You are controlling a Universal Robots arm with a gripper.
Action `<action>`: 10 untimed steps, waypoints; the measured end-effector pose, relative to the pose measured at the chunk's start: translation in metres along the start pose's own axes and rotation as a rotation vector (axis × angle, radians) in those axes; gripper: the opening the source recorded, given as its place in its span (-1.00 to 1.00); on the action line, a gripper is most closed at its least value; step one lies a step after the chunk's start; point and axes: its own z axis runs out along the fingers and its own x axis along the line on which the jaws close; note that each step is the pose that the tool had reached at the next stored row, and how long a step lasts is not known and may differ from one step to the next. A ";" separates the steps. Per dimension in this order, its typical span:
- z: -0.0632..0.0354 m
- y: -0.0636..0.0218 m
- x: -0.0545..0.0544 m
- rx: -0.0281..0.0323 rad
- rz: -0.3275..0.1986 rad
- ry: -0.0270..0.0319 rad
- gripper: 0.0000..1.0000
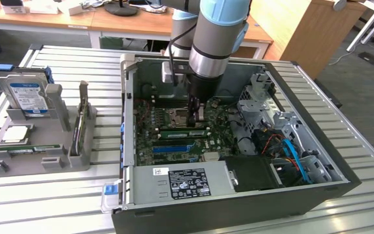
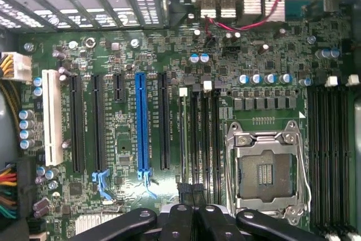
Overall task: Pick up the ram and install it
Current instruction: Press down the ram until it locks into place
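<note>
1. While lowered inside the computer case (image 1: 317, 195), the gripper (image 2: 194, 198) stands clenched above the motherboard (image 2: 130, 134).
2. A ram (image 1: 185, 133) (green stick) sits seated beside the processor socket (image 2: 265, 170).

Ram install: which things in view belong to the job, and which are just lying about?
In the job:
- ram, green stick at the motherboard slots
- gripper, shut, inside the open case close to those slots

Lying about:
- hard drive, upright in the grey tray
- processor chip, on that tray
</note>
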 end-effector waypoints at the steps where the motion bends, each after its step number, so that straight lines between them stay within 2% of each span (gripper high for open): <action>1: 0.0000 0.0000 0.000 0.0002 0.013 0.0001 -0.79; 10: 0.0001 0.0000 0.000 0.0023 0.142 -0.0003 -0.79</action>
